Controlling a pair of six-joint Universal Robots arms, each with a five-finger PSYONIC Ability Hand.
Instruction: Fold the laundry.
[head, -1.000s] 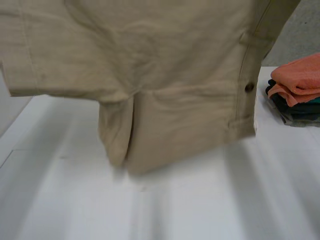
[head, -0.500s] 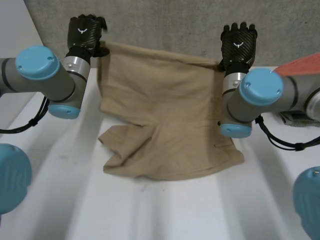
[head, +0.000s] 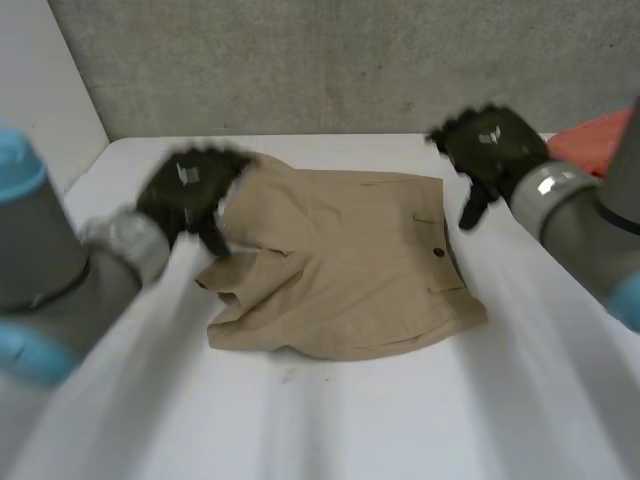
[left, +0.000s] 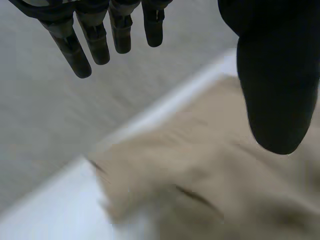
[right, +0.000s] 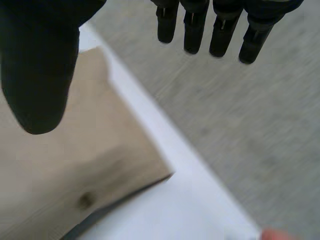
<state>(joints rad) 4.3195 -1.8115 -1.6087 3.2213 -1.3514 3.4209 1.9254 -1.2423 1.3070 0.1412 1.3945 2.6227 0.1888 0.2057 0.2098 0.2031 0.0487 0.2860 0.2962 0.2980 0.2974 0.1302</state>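
Beige shorts (head: 345, 265) lie on the white table (head: 330, 420), waistband toward the right, a button on their right side, the near left part rumpled and folded over. My left hand (head: 188, 195) hovers over the shorts' far left corner, open, holding nothing. Over the far right corner my right hand (head: 487, 150) is open and empty too. In the left wrist view the straight fingers (left: 100, 40) and thumb stand apart above the shorts (left: 210, 185). The right wrist view shows fingers (right: 220, 30) spread above the shorts' corner (right: 85, 165).
A stack of folded clothes with an orange piece (head: 595, 140) on top sits at the table's far right. A grey wall (head: 330, 60) stands behind the table. The near half of the table is bare white.
Both hands let go of the shorts' far edge and pulled back toward me and lower. The shorts, held up a second ago, dropped flat on the table.
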